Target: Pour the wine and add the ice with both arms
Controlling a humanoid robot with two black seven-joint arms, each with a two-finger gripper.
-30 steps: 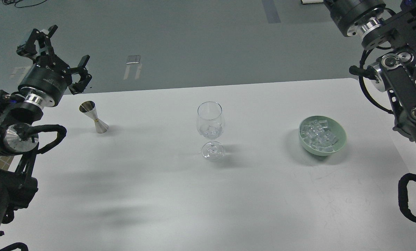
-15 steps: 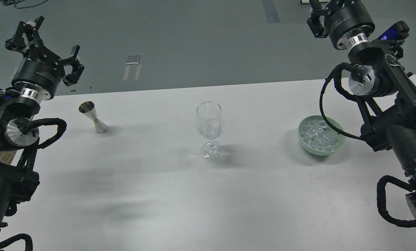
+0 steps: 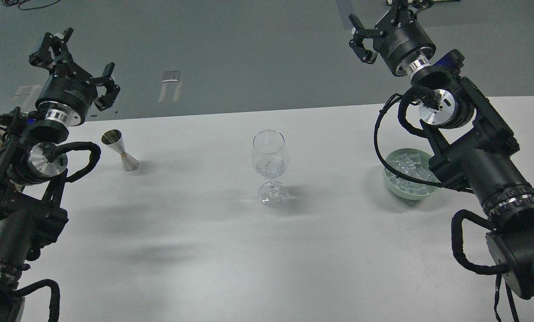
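Hovering with fingers spread and nothing held, the left pincer hung beyond the surface edge, above the steel jigger; the right pincer, likewise open and empty, was raised beyond the green bowl of ice. The glass stood centrally, apparently holding wine and ice. Judged stage: pour and icing look done; any further cube calls for the right pincer to descend into the bowl.

On the surface you have one stemmed glass, one metal jigger and one green bowl. The bowl holds many ice cubes, too heaped to count; the glass holds a few more.
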